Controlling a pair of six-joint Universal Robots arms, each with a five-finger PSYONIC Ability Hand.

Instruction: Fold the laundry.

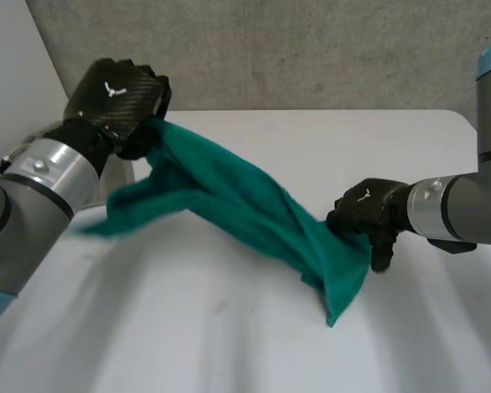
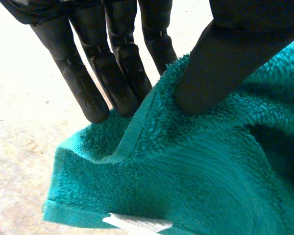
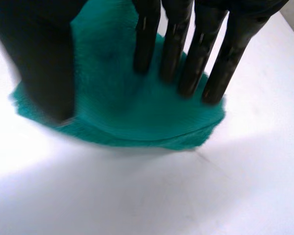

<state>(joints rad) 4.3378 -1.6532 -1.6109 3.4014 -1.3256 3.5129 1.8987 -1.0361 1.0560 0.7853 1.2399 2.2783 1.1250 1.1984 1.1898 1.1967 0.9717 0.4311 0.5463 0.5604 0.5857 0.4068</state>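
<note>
We see the teal towel (image 1: 237,205) stretched between both hands over the white table (image 1: 229,344), running from ten o'clock to four o'clock. The left hand (image 1: 119,98) pinches its hemmed edge between thumb and fingers at ten o'clock. The right hand (image 1: 364,214) clamps the other end at three o'clock.

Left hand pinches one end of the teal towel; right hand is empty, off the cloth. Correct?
No. The right hand is not empty: the right wrist view shows it pinching the other end of the teal towel. The left hand does pinch one end.
</note>
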